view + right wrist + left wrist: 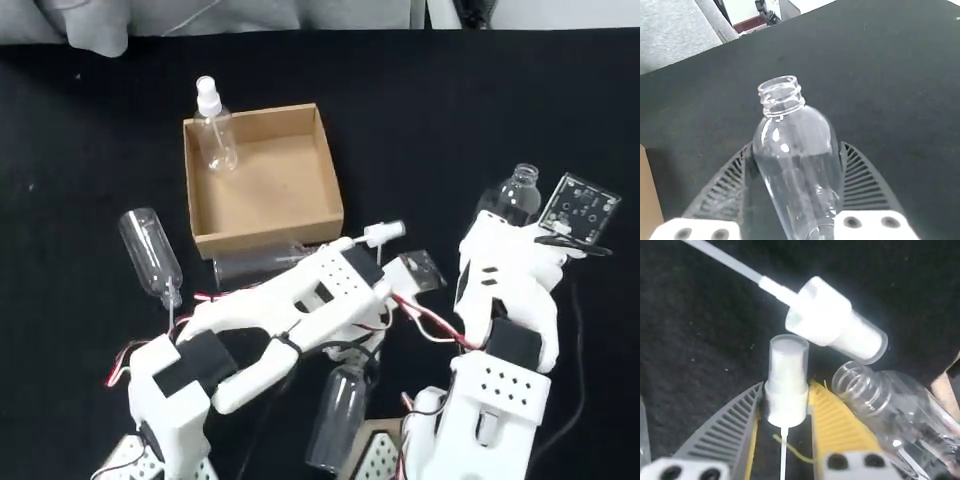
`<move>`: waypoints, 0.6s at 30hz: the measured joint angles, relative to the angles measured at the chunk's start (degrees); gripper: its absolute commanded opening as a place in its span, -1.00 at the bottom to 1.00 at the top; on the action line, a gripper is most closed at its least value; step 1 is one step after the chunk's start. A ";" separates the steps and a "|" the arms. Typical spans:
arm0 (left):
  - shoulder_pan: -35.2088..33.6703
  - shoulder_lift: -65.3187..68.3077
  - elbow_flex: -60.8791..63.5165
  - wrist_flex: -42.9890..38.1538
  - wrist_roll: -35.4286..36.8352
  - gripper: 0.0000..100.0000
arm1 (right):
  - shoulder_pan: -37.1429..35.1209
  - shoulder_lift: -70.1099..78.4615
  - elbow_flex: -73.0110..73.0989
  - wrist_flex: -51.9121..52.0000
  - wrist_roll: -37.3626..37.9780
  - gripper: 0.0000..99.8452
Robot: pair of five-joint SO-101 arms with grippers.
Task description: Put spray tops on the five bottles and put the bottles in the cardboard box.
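Note:
My left gripper is shut on a white spray top, gripped by its collar just in front of the cardboard box. Close beyond it lie a second spray top with a long dip tube and the open neck of a clear bottle lying on its side near the front edge between the two arm bases. My right gripper is shut on an open-necked clear bottle, held off to the right. A bottle with a spray top stands in the box's far left corner.
One uncapped bottle lies left of the box. Another bottle lies along the box's front wall. The tabletop is covered in black cloth.

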 measured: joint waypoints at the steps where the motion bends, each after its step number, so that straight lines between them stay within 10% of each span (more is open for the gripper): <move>1: 0.00 0.00 0.00 0.00 0.00 -0.94 | 0.00 0.00 0.00 0.00 0.00 -0.80; 18: 0.00 0.00 0.00 2.46 0.00 -0.94 | 0.00 0.00 0.00 0.00 0.00 -0.80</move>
